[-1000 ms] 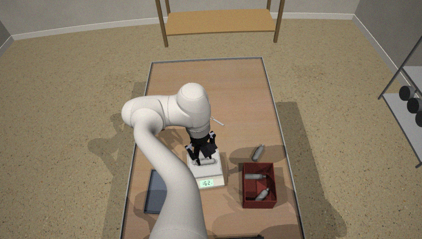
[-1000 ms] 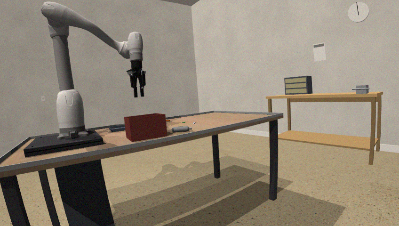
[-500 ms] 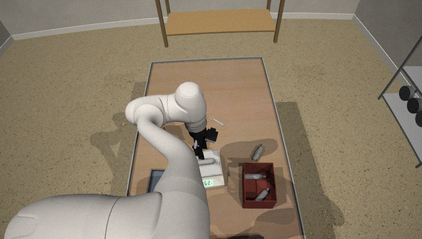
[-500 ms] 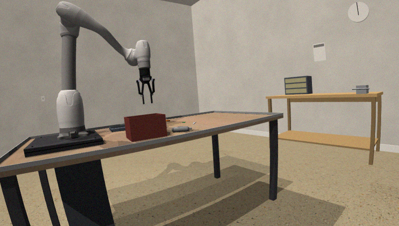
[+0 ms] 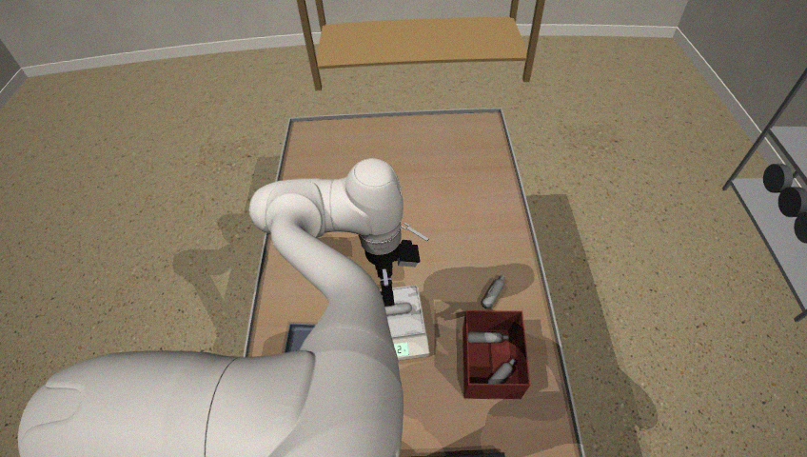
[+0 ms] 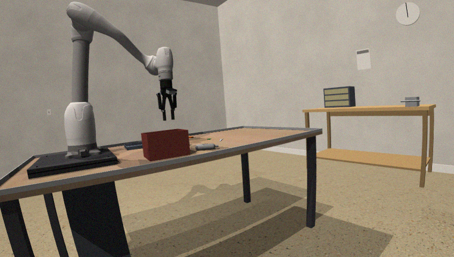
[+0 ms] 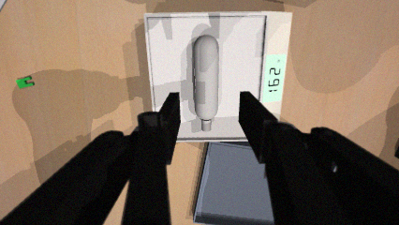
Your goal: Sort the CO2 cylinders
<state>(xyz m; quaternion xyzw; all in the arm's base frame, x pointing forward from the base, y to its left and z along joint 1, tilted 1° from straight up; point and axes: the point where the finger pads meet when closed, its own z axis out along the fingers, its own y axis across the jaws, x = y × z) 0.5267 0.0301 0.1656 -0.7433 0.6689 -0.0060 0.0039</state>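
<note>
A grey CO2 cylinder [image 7: 206, 84] lies flat on the white scale, whose display [image 7: 273, 78] reads 162. My gripper [image 7: 209, 107] hangs well above the scale [image 5: 407, 323], fingers apart and empty; it also shows in the side view [image 6: 168, 118]. The red scrap bin [image 5: 495, 353] holds two cylinders [image 5: 486, 337] [image 5: 501, 371]. Another cylinder [image 5: 492, 291] lies loose on the table beyond the bin, and shows in the side view [image 6: 205, 146]. The grey tray [image 7: 236, 183] lies beside the scale and looks empty where visible; my arm hides most of it in the overhead view.
A small green piece [image 7: 25, 82] and a small white part [image 5: 416, 232] lie on the table. The bin [image 6: 165, 143] stands near the table's right edge. A wooden side table [image 6: 369, 133] and a metal rack [image 5: 781, 198] stand off the table.
</note>
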